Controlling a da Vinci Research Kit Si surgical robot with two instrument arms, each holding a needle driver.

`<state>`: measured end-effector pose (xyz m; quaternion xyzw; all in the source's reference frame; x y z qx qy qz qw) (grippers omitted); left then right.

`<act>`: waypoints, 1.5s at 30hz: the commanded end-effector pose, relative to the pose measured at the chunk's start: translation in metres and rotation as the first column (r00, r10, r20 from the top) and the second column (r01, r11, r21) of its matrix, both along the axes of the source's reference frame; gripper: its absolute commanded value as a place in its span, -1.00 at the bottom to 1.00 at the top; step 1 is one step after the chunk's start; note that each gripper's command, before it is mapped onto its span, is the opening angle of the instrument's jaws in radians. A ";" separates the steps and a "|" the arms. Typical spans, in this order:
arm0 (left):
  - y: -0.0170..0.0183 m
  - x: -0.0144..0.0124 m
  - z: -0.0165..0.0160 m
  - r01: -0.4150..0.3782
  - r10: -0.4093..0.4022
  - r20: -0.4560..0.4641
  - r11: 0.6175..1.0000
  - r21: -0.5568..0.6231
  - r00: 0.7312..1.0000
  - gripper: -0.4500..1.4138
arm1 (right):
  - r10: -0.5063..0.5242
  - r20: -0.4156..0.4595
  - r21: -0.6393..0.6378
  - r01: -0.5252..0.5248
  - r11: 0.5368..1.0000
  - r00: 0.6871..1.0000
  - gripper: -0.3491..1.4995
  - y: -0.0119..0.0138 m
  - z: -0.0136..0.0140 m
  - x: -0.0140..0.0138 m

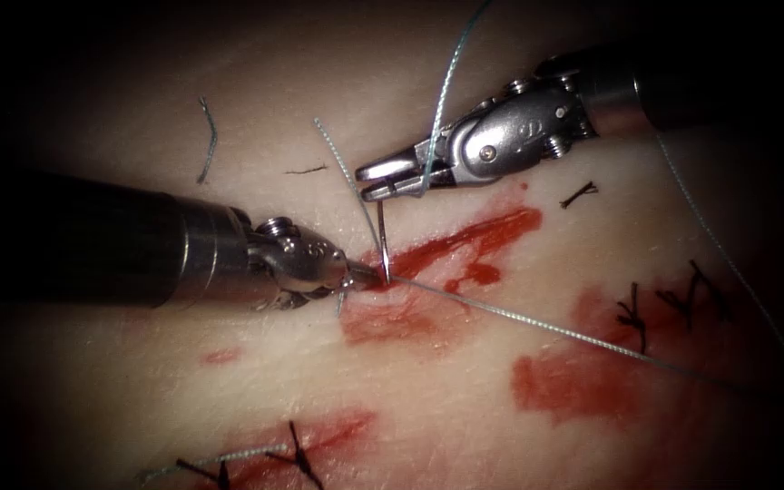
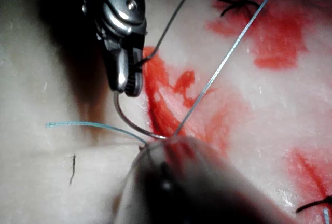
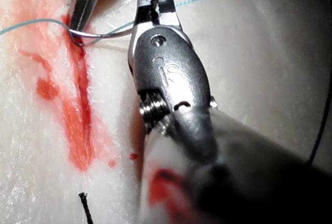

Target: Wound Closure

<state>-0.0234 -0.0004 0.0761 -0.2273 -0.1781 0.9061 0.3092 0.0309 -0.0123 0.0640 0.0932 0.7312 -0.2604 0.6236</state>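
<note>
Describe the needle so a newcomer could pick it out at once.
Start at the red-stained cut in the pale tissue. At its left end, the right arm's silver tool and the left arm's silver tool nearly meet. The thin, dark, curved steel needle bridges them, gripped only at its upper end; unlike the pale blue thread, it is rigid and bare metal.

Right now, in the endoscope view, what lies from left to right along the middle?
Left tool, its tip beside one end of the needle at the cut → right tool, holding the needle's other end above → black stitches on the tissue at right.
</note>
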 end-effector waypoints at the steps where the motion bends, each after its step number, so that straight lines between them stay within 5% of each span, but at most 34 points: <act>1: -0.0003 -0.0004 0.0005 0.000 0.000 0.000 1.000 0.000 1.000 -1.00 | 0.000 -0.002 0.006 0.000 1.000 1.000 -1.00 -0.0001 0.0001 0.0009; 29: -0.0003 -0.0005 0.0004 0.002 -0.002 0.002 1.000 0.001 1.000 -1.00 | 0.064 -0.025 -0.038 -0.065 0.997 0.998 -1.00 0.0008 -0.0009 0.0009; 37: -0.0003 -0.0006 0.0004 0.002 -0.002 0.002 1.000 0.000 1.000 -1.00 | 0.061 0.022 0.123 -0.063 0.990 0.998 -1.00 0.0008 -0.0008 0.0006; 45: -0.0003 -0.0006 0.0004 0.002 -0.002 0.002 1.000 0.000 1.000 -1.00 | 0.109 0.073 0.406 -0.130 0.905 0.991 -1.00 0.0000 0.0003 0.0004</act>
